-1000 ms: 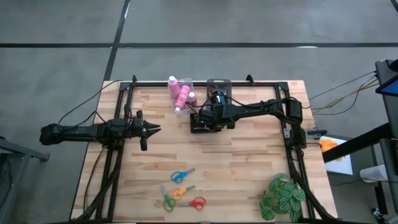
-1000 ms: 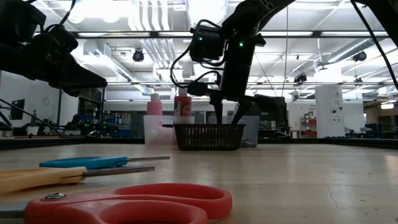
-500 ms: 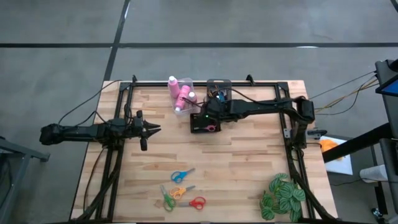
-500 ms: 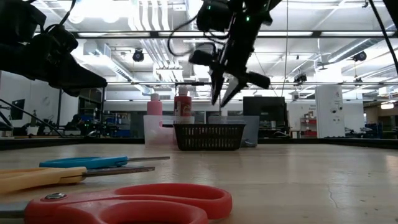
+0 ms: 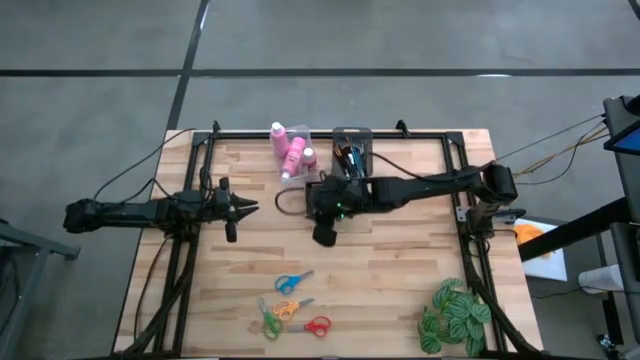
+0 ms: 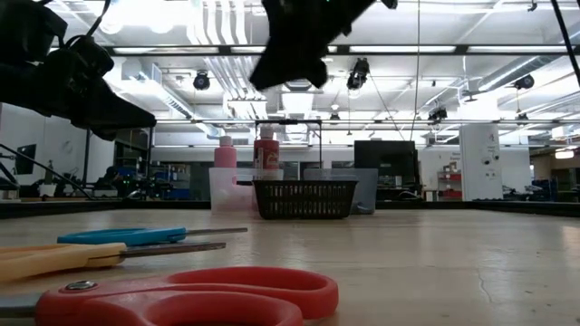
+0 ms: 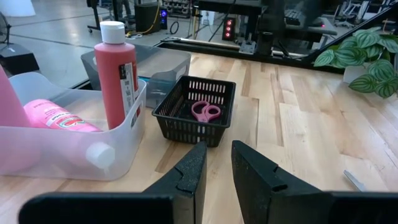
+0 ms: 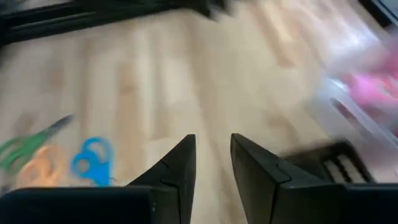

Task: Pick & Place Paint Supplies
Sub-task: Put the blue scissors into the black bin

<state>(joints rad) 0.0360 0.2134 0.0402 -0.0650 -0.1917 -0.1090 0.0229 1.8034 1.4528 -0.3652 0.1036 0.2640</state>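
A black mesh basket [image 7: 194, 116] stands at the table's far middle, and pink-handled scissors [image 7: 205, 112] lie inside it. Beside it, a clear bin [image 5: 291, 150] holds pink bottles [image 7: 115, 73]. Several scissors lie on the near part of the table: blue [image 5: 293, 282], orange [image 5: 290, 307], green [image 5: 268, 321] and red [image 5: 316, 325]. My right gripper [image 5: 325, 236] hangs in the air just near of the basket. It slants down, its fingers a narrow gap apart and empty. My left gripper [image 5: 246, 207] waits at the table's left, also narrowly open and empty.
A second bin [image 5: 352, 147] with brushes stands behind the basket at the far edge. A green leafy plant [image 5: 455, 315] sits at the near right corner. Black frame rails [image 5: 330, 133] run along the table's far edge and sides. Bare wood lies between the basket and the scissors.
My right gripper has risen out of the basket and come toward the table's near edge. It rolled about its own axis and tipped toward the scissors on the table. The pink scissors stay in the basket.
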